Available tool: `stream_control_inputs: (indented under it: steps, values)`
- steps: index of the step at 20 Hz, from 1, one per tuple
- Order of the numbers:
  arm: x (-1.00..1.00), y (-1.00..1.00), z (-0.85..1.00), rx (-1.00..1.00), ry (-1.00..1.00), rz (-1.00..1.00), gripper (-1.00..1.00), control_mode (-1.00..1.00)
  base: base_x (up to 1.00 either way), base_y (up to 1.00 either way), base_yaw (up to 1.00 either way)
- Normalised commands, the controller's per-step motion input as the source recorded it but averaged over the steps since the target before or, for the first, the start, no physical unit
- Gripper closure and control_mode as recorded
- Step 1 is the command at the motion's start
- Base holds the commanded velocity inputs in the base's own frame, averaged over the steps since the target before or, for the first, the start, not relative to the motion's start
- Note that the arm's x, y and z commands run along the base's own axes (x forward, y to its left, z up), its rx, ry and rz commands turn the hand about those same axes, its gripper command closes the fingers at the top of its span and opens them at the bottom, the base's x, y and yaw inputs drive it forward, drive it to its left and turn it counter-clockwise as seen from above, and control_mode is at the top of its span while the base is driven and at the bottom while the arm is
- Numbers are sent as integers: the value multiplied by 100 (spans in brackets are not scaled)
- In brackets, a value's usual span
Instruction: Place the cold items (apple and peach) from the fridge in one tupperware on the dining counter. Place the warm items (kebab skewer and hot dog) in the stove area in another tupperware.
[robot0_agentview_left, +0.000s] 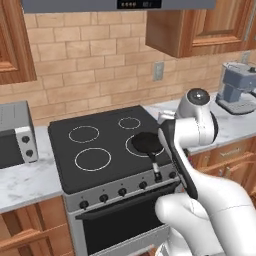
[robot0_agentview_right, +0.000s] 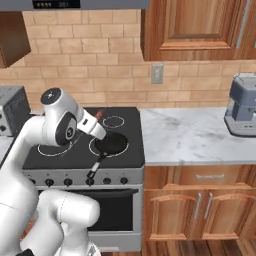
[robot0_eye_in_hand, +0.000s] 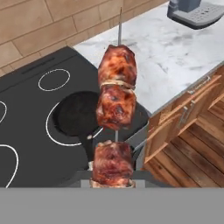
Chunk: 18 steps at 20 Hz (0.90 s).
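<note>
The stove (robot0_agentview_left: 100, 150) is the landmark: a black four-ring top set between pale marbled countertops (robot0_agentview_right: 190, 135). On its front right ring sits a small black frying pan (robot0_agentview_right: 112, 143), handle toward the knobs, with nothing in it. Above that pan the gripper (robot0_eye_in_hand: 112, 183) is clamped narrow on the lowest meat chunk of the kebab skewer (robot0_eye_in_hand: 116, 105), whose long axis runs straight out from the fingers, tip toward the brick wall.
</note>
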Motion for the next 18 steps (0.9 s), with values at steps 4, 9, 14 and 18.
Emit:
stream_control_inputs:
  steps: [4, 9, 14, 18]
  values:
    - [0, 0, 0, 0, 0, 0, 100, 100, -95, 28, -20]
    - [0, 0, 0, 0, 0, 0, 100, 100, -100, 18, -25]
    - [0, 0, 0, 0, 0, 0, 100, 100, -100, 43, -31]
    - [0, 0, 0, 0, 0, 0, 100, 100, -100, 54, -29]
